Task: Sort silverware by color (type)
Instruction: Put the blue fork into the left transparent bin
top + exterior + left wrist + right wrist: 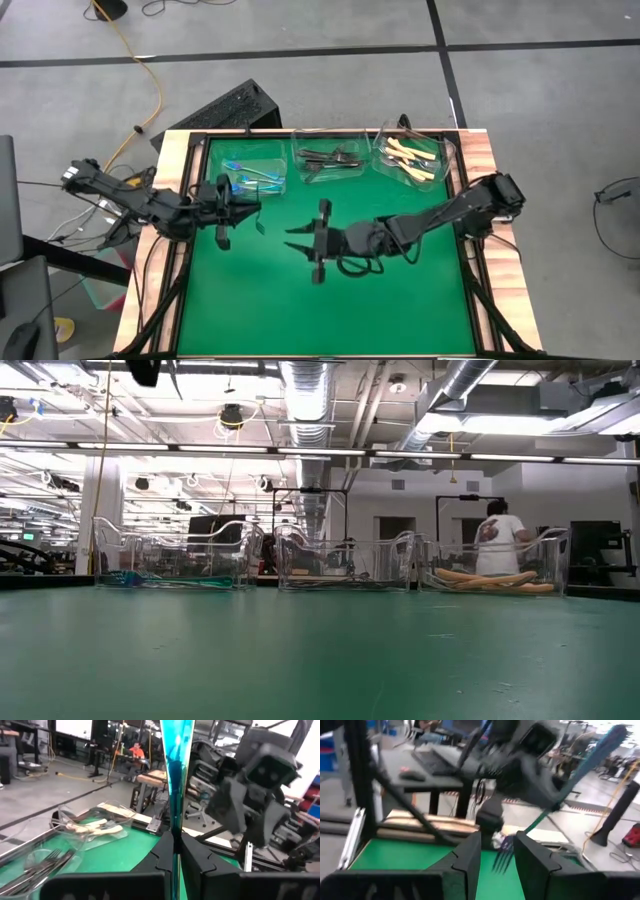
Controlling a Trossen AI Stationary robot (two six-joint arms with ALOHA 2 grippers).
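Nearly done: counter (pixel 330 300) bare of silverware. Left gripper (pixel 252 212) fingers clamping the last blue-teal fork (pixel 176 775) by the blue tub (pixel 254 172). Right gripper (pixel 296 240) fingers half-open, holding nothing, mid-counter.

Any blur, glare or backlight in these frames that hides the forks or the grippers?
Right wrist view: motion-smeared; the blue-teal fork and left arm read soft. Left wrist view: sharp on the left gripper shut on that fork, bright background. Low view: ceiling lights glare through the clear tubs; only a bit of the left gripper shows. High view: even light, right gripper open.
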